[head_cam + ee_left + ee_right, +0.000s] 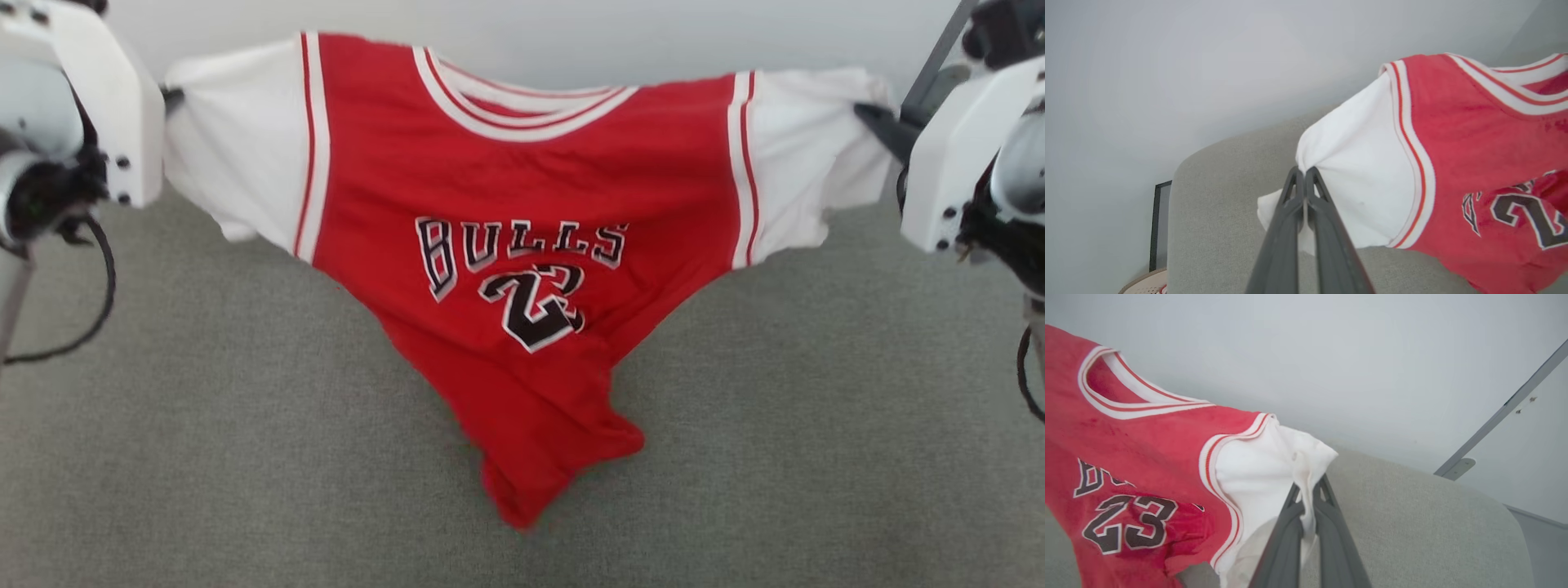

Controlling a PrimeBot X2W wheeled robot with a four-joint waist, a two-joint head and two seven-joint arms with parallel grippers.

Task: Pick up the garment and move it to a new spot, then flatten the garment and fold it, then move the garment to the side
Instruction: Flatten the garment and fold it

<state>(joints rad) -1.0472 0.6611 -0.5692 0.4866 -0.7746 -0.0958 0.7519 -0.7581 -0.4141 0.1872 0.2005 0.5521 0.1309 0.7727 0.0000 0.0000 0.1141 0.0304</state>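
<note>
The garment, a red jersey with white sleeves and black lettering, hangs stretched between both arms above the grey cushion. Its lower hem sags to a point that rests on the cushion. My left gripper is shut on the edge of one white sleeve, with the dark fingers pressed together on the cloth. At the far right my right gripper is shut on the other white sleeve, cloth bunched between its fingers.
A pale wall rises behind the cushion's back edge. A grey metal strut runs up the wall on the right. A dark frame and a beige basket rim sit beyond the cushion's left end.
</note>
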